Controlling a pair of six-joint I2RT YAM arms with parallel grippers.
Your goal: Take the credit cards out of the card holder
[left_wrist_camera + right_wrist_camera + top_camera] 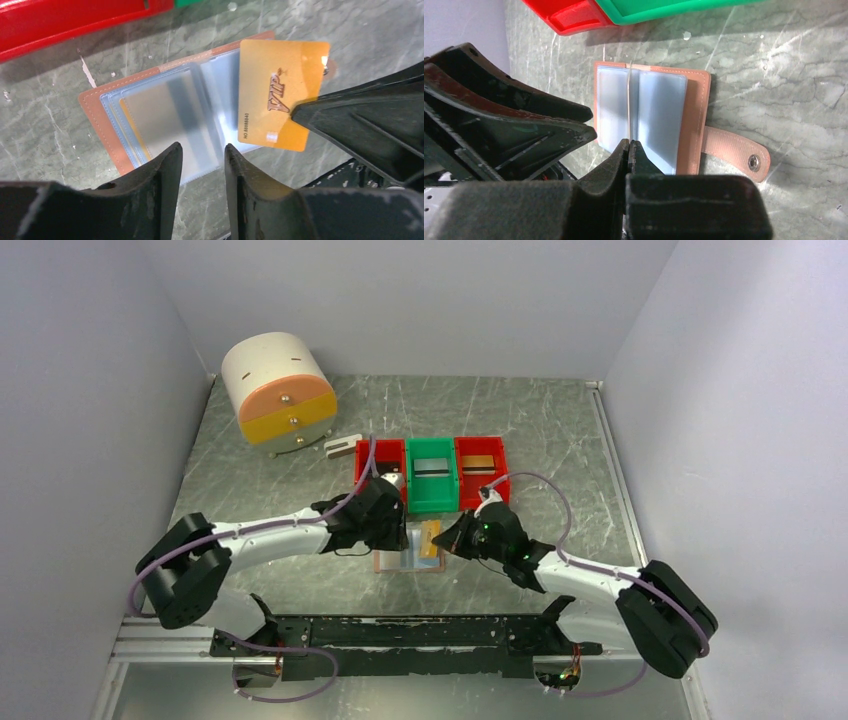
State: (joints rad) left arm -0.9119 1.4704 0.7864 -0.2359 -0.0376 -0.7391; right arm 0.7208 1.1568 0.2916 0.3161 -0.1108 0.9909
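The tan-brown card holder (400, 562) (97, 110) (696, 107) lies open on the table, pale blue pockets up and strap tab (736, 152) out to the side. My right gripper (457, 537) (629, 144) is shut on a yellow-orange credit card (431, 536) (280, 90) marked VIP. The card hangs over the holder's right half and shows edge-on (629, 100) in the right wrist view. My left gripper (392, 525) (202, 150) hovers over the holder's near edge, jaws a little apart with nothing between them. A yellow edge (131, 125) shows inside a left pocket.
Just behind the holder stand a red bin (379, 462), a green bin (431, 476) and a second red bin (481, 471) in a row. Farther back left are a small grey-white block (343, 446) and a round drawer box (278, 389). Walls close in on three sides.
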